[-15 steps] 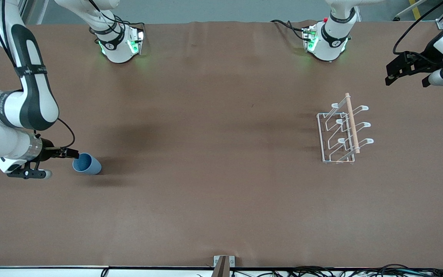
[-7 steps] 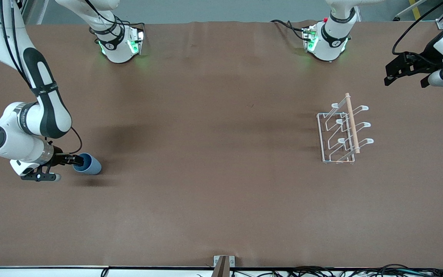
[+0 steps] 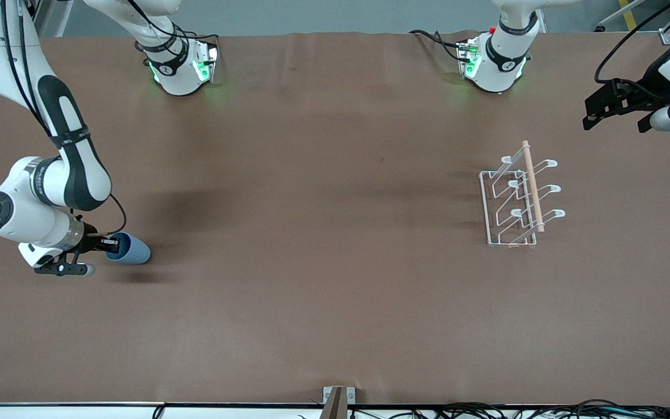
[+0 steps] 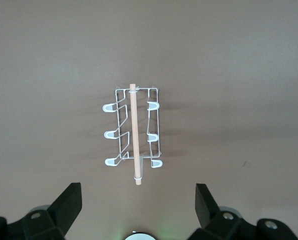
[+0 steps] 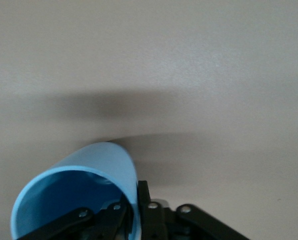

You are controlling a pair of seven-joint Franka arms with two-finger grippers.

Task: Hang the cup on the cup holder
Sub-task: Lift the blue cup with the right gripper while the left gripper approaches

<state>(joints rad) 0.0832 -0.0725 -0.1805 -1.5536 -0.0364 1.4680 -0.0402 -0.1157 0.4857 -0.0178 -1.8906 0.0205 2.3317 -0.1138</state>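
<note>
The light-blue cup [image 3: 131, 249] stands upright on the brown table near the right arm's end. My right gripper [image 3: 111, 243] is shut on the cup's rim [image 5: 134, 190], one finger inside the mouth and one outside the wall. The white wire cup holder [image 3: 515, 201] with its wooden rod [image 4: 134, 132] stands toward the left arm's end. My left gripper [image 3: 614, 110] hangs open above the table, past the rack toward that end, with nothing between its fingers [image 4: 69, 205].
The two arm bases [image 3: 181, 64] [image 3: 495, 61] stand along the edge of the table farthest from the front camera. A small bracket [image 3: 338, 397] sits at the nearest edge. A wide stretch of bare brown tabletop [image 3: 323, 233] lies between cup and rack.
My right gripper moved up to the cup's mouth and closed on its rim. The cup shifted slightly. The left arm stayed where it was.
</note>
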